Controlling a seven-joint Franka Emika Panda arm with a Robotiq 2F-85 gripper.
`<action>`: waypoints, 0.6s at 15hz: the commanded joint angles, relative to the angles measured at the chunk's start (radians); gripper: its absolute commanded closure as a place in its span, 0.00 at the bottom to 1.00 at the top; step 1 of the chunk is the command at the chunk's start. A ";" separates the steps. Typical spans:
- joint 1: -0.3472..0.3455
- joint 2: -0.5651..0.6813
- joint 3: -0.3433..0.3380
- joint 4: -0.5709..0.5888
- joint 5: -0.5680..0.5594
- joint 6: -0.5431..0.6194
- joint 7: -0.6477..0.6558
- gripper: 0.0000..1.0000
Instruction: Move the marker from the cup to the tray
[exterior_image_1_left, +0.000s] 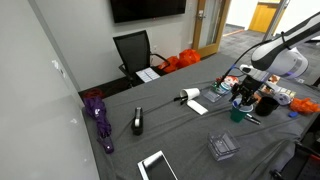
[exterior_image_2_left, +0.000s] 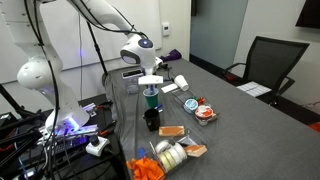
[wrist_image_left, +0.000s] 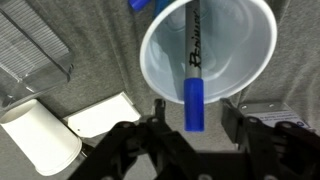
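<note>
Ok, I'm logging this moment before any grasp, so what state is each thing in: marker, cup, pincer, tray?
marker: leaning inside the cup, blue end above the rim, not gripped.
cup: upright, holding the marker.
pincer: open, one finger on either side of the marker's blue end.
tray: on the table, no marker in it.

grey bench (exterior_image_1_left: 180, 135) carries all. purple umbrella (exterior_image_1_left: 97, 117) lies folded near one edge. black block (exterior_image_1_left: 137, 122) mid-bench. white cylinder (exterior_image_1_left: 187, 96) on its side, white card (exterior_image_1_left: 197, 107) just beside it. clear container (exterior_image_1_left: 222, 146) and flat white slab (exterior_image_1_left: 157, 165) nearer front edge. cup (wrist_image_left: 235, 55) upright near card. black cup (exterior_image_2_left: 152, 118) just beside it. tray (exterior_image_2_left: 203, 112), red-patched, apart from both cups.
</note>
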 joint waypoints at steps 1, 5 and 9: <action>-0.016 -0.012 0.011 -0.020 0.065 0.017 -0.079 0.69; -0.014 -0.007 0.006 -0.019 0.109 0.020 -0.133 0.97; -0.015 -0.017 -0.002 -0.025 0.130 0.007 -0.165 0.95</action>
